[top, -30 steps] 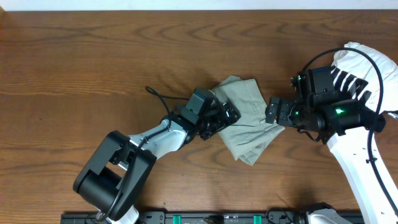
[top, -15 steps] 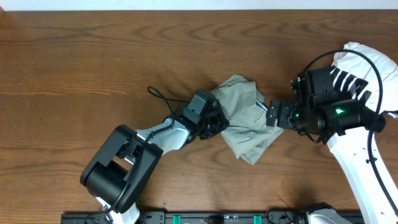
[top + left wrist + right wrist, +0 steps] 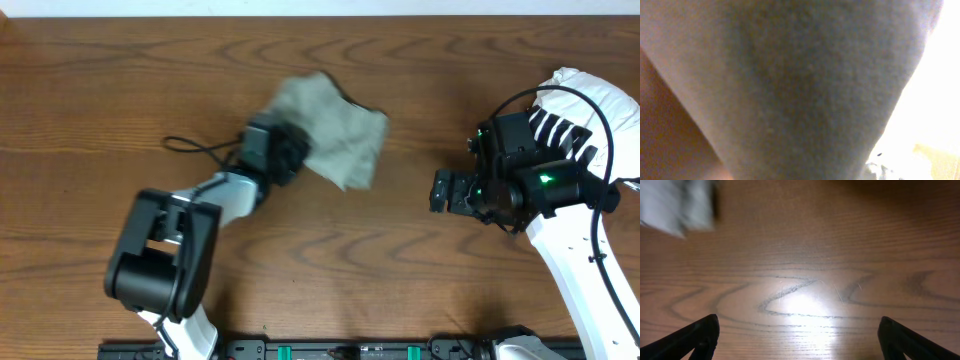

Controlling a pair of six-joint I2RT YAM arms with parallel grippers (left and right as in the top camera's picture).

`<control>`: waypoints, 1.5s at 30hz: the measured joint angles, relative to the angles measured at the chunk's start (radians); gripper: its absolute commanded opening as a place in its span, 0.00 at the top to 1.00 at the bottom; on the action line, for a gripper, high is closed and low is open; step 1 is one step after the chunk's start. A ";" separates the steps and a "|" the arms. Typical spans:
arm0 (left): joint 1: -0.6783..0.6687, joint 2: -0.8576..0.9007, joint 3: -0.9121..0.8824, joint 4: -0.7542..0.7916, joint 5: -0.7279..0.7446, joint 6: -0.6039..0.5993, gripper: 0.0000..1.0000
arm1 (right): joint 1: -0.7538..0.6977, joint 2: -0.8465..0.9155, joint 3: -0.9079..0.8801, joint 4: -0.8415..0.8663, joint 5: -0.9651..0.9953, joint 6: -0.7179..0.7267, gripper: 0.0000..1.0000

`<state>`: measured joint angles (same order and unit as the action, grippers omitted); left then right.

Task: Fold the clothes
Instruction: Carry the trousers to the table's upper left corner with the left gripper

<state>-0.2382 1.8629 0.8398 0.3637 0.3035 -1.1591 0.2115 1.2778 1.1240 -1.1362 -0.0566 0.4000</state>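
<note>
The clothes (image 3: 335, 125), a bunched khaki-beige cloth, sit left of centre toward the far side of the table in the overhead view. My left gripper (image 3: 285, 158) is at their lower left edge and shut on them. In the left wrist view the clothes (image 3: 805, 90) fill the frame and hide the fingers. My right gripper (image 3: 440, 190) stands open over bare wood, well to the right of the clothes. In the right wrist view its dark fingertips (image 3: 695, 337) are wide apart with nothing between them. A blurred pale piece of the clothes (image 3: 675, 205) shows at the top left.
A black cable (image 3: 200, 150) loops on the wooden table (image 3: 120, 80) beside the left arm. A white covered shape (image 3: 590, 100) sits at the right edge behind the right arm. A black rail (image 3: 350, 350) runs along the front edge.
My left gripper closed on the clothes and swung them up and to the left, away from the right gripper. The right gripper stayed open and now has only wood under it.
</note>
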 measured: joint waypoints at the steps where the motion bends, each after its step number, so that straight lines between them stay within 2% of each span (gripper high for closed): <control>1: 0.038 0.000 0.000 0.014 -0.016 -0.005 0.94 | 0.000 0.000 0.000 -0.005 0.000 0.000 0.01; 8: 0.287 0.020 0.014 0.038 -0.095 -0.020 0.94 | 0.000 0.000 0.000 -0.024 0.000 0.000 0.01; 13: 0.389 0.150 0.182 0.029 -0.074 -0.006 0.94 | 0.000 0.000 0.000 -0.015 0.000 0.000 0.01; 20: 0.406 0.354 0.496 -0.056 -0.028 0.034 0.94 | 0.000 0.000 0.000 -0.004 0.000 0.000 0.01; 24: 0.407 0.402 0.580 -0.097 -0.018 0.057 0.94 | 0.000 0.000 0.000 -0.003 0.000 0.000 0.01; 30: 0.415 0.409 0.597 -0.126 -0.022 0.079 0.92 | 0.000 0.000 0.000 0.013 0.000 0.000 0.01; 31: 0.418 0.409 0.597 -0.129 -0.022 0.084 0.87 | 0.000 0.000 0.000 0.014 0.000 0.000 0.01; 32: 0.421 0.409 0.597 -0.130 -0.022 0.087 0.67 | 0.000 0.000 0.000 0.017 0.000 0.000 0.01; 33: 0.425 0.409 0.597 -0.130 -0.022 0.096 0.41 | 0.000 0.000 0.000 0.019 0.000 0.000 0.01; 34: 0.427 0.409 0.598 -0.131 -0.025 0.095 0.21 | 0.000 0.000 0.000 0.019 0.000 0.000 0.01; 35: 0.431 0.409 0.598 -0.133 -0.028 0.095 0.08 | 0.000 0.000 0.000 0.019 0.000 0.000 0.01; 36: 0.435 0.409 0.599 -0.122 -0.019 0.094 0.01 | 0.000 0.000 0.000 0.019 0.000 0.000 0.01; 45: 0.439 0.403 0.628 -0.121 0.005 0.130 0.02 | 0.000 0.000 0.000 0.014 0.000 0.000 0.01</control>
<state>0.2012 2.2662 1.4677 0.2428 0.3084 -1.0294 0.2115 1.2778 1.1240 -1.1217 -0.0566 0.4000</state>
